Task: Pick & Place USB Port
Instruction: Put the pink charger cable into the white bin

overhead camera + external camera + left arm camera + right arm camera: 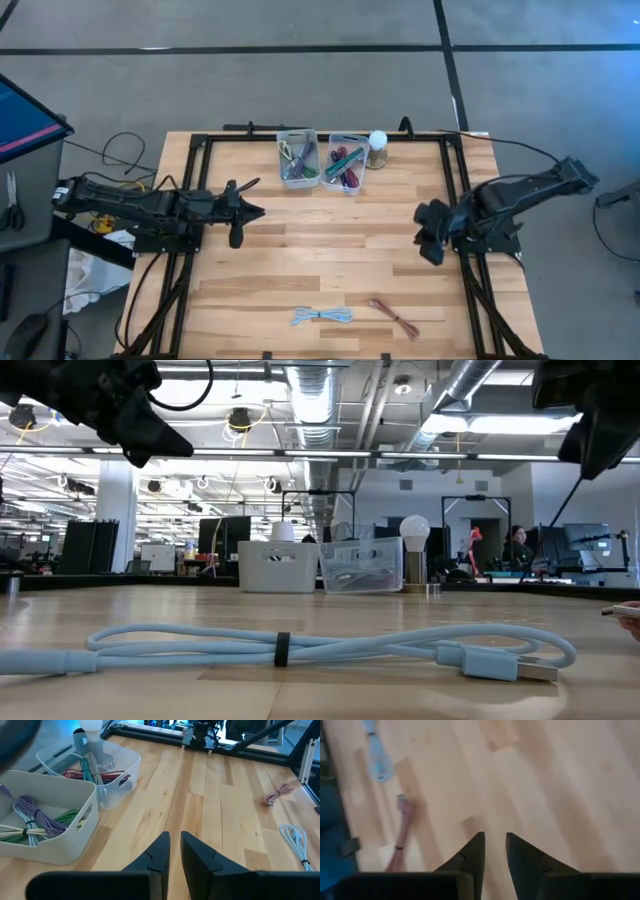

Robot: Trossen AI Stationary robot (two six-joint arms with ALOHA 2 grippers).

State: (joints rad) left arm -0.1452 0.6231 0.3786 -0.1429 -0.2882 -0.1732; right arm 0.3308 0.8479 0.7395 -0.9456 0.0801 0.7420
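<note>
A light blue USB cable (322, 317), coiled and banded, lies flat on the wood table near its front edge; its plug (500, 662) shows in the low view. A pink-red cable (393, 317) lies just to its right. My left gripper (255, 211) hovers over the table's left middle, its fingers (161, 851) a narrow gap apart with nothing between them. My right gripper (427, 236) hangs over the right middle, tilted down, also slightly open and empty (495, 851). Both stand well away from the cables.
Two bins stand at the far edge: a white one (298, 158) with purple and green cables and a clear one (345, 162) with red and green cables. A bulb on a stand (378, 145) is beside them. A black frame (455, 200) borders the table.
</note>
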